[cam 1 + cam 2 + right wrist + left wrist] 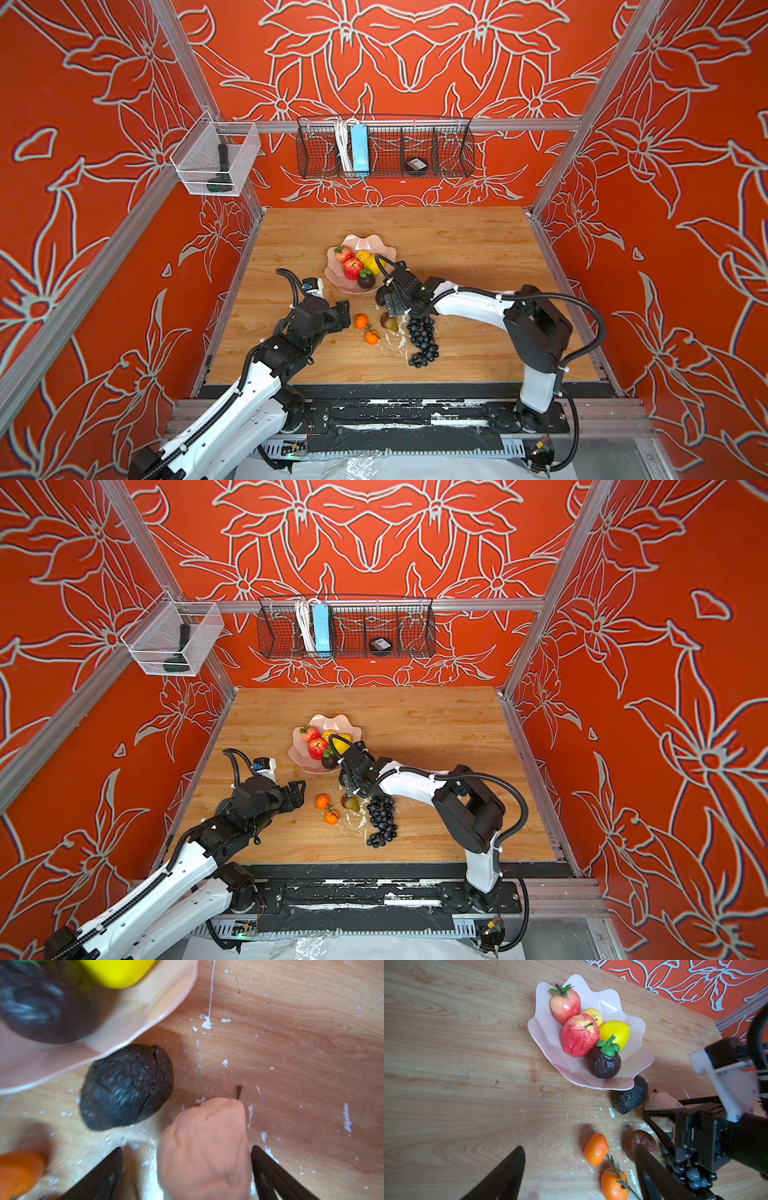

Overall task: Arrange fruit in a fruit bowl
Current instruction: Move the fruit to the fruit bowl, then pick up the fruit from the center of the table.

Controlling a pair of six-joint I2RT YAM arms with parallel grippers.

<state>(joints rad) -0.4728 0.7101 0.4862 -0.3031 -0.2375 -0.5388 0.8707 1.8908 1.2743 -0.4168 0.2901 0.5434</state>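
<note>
R tool [187,1148] mostly hides cream fruit [205,1147] overhead.

Tally, as we see it:
- one shallow pale pink scalloped bowl [547,1030]
- in it, five toy fruits:
  - one red fruit with green leaves [565,1006]
  - one red apple [579,1039]
  - one small lumpy yellow lemon [594,1015]
  - one larger smooth yellow fruit [615,1031]
  - one dark brown round fruit with a green cap [603,1062]
- loose outside it, six:
  - two small oranges [596,1149]
  - one dark bumpy avocado [630,1097]
  - one cream lumpy pear-shaped piece [205,1147]
  - one brown-green fruit [633,1138]
  - one dark purple grape bunch [422,338]
</note>
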